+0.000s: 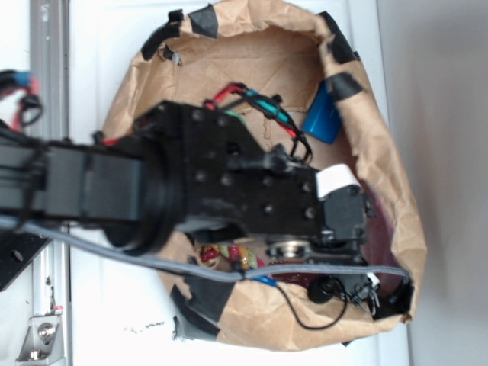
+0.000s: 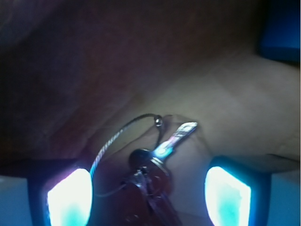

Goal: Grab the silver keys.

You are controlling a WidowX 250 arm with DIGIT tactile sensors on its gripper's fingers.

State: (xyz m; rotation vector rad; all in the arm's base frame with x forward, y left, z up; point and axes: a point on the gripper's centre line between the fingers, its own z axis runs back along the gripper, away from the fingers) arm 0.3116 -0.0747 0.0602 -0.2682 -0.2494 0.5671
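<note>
— Look from the wrist side first. The two glowing pads (image 2: 69, 197) stand apart, one at each lower corner, and the silver keys (image 2: 157, 155) lie between them, low in the middle. So the jaws are open and nothing is clamped yet.

— Why does it hold them so wide?

— I think to let the bunch come inside the gap. The keys point up and away, and a thin wire loop (image 2: 123, 132) runs off to the left, so a narrow opening could catch on it.

— And from farther, where is everything?

— The gripper (image 1: 347, 229) is down inside the brown paper bag (image 1: 396, 198), whose walls keep the small things together. The black arm covers most of the floor, so I cannot find the keys there. A rope toy (image 1: 229, 254) shows just under the arm, and a blue object (image 1: 322, 118) lies beyond, near the far wall.

— So the next step is closing?

— Probably, if the pads are low enough.
</note>
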